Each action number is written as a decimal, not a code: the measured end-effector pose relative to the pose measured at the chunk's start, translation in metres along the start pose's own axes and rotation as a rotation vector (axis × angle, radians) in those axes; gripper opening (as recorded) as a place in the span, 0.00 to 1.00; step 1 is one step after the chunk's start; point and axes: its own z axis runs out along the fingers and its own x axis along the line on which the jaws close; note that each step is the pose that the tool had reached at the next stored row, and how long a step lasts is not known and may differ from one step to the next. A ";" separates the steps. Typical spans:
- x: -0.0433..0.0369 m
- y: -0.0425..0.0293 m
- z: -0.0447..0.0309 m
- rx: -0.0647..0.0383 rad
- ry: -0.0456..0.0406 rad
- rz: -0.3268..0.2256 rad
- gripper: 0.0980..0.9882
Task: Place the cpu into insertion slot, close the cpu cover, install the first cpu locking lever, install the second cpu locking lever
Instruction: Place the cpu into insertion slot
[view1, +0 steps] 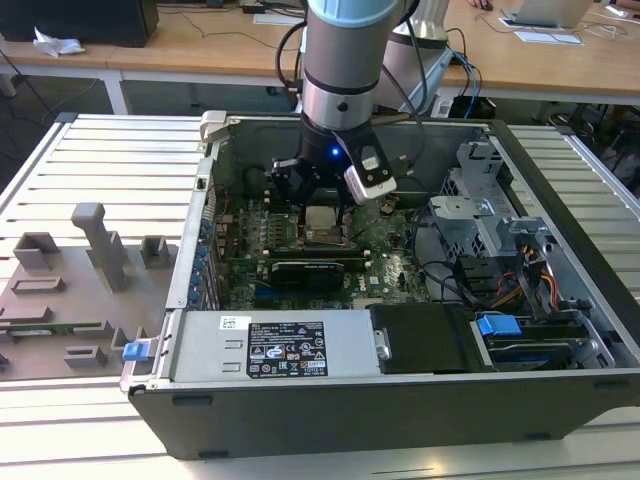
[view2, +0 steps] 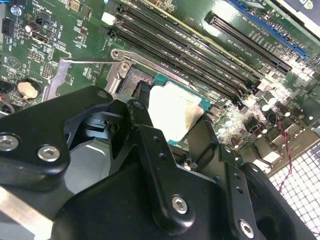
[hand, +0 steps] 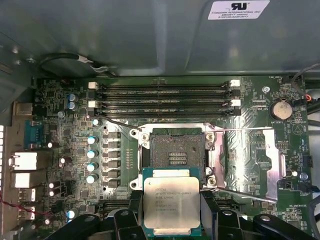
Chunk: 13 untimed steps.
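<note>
- Edges of cpu (hand: 172, 202) clamped between narrow fingers (hand: 209, 206).
- The insertion slot (hand: 172, 150) is bare; cpu near it, unseated; cpu cover (hand: 272, 162) swung open.
- Exterior view: gripper (view1: 322, 222) inside computer case (view1: 400, 420), 10 o'clock of its middle.

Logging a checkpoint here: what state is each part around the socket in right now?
the gripper: shut on the cpu.
the cpu: held at the edge of the insertion slot, not seated.
the insertion slot: empty, uncovered.
the cpu cover: swung open, beside the slot.
computer case: side open.
</note>
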 end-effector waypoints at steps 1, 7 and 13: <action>0.0000 0.0000 0.0004 0.000 0.0000 0.000 0.50; -0.0001 -0.0003 0.0031 0.000 0.0000 0.000 0.50; -0.0001 -0.0005 0.0052 0.000 0.0000 0.000 0.50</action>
